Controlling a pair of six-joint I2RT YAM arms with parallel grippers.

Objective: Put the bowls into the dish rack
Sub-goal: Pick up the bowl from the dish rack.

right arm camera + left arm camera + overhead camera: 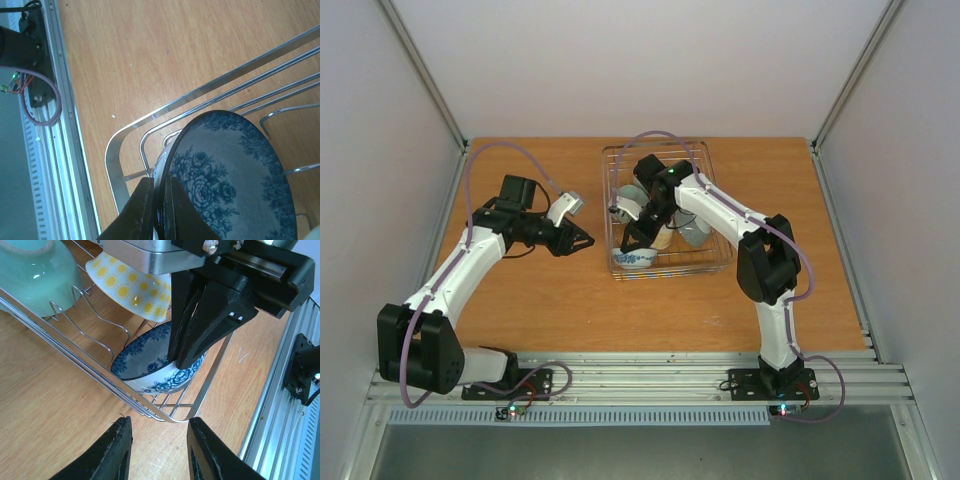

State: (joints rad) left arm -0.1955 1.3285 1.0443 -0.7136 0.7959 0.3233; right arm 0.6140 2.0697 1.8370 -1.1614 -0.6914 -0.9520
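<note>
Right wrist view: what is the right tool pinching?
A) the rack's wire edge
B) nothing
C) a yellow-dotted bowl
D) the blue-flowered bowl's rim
D: the right tool has a finger on each side of the rim of the blue-flowered bowl, which sits in the dish rack.

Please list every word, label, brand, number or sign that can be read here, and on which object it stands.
There is no readable text. The blue-patterned bowl bears only flowers, the yellow-dotted bowl only dots, and the dish rack is bare wire.
</note>
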